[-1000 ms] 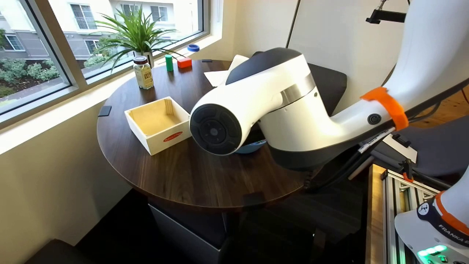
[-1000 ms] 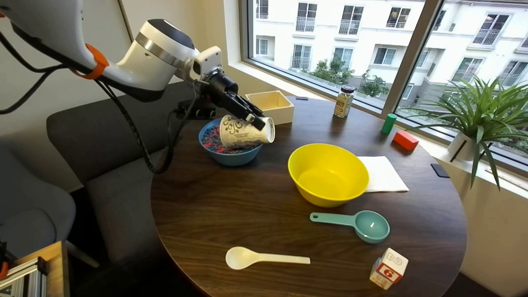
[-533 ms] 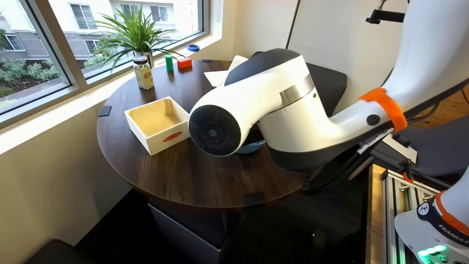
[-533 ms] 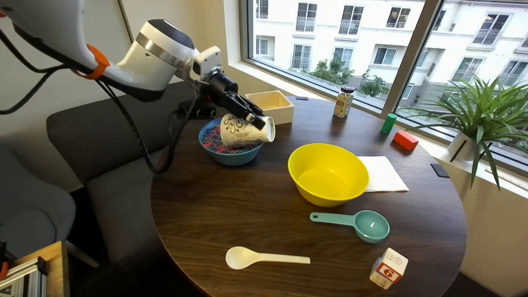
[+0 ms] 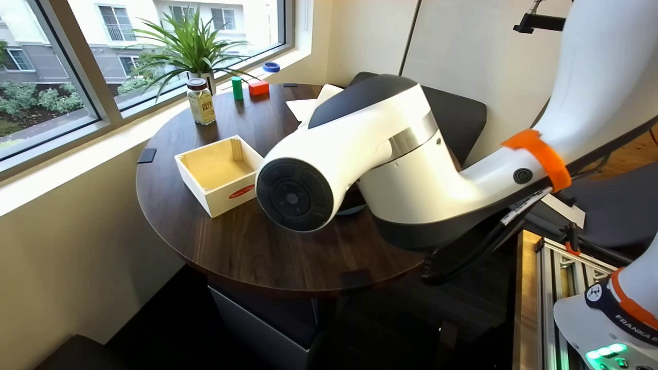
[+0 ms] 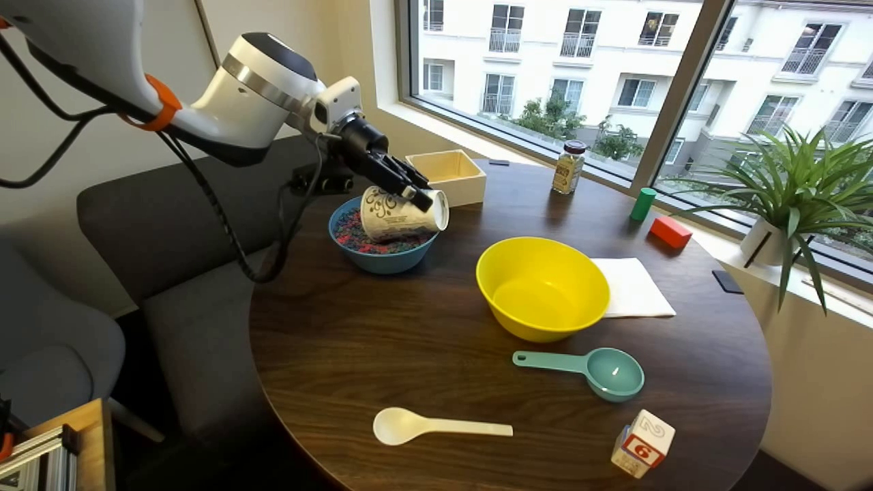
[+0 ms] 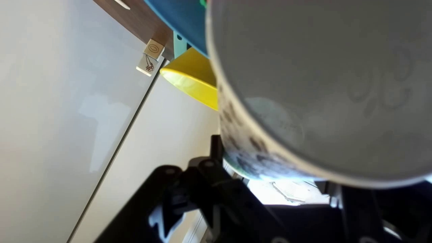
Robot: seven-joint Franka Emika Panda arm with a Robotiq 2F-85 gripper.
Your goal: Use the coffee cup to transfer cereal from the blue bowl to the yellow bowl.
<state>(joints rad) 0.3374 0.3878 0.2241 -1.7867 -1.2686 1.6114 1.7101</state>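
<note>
My tool clamps the paper cup, tipped on its side over the blue bowl — mouth facing the cereal, I judge, to scoop. The yellow bowl stands apart on the tabletop — no cereal visible inside.

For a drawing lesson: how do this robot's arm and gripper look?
The glossy white, rounded arm has a round dark cap, silver ring, flat orange band and curving black cables; its angular black gripper has slim black fingers. The rounded white base reads FRANKA.
</note>
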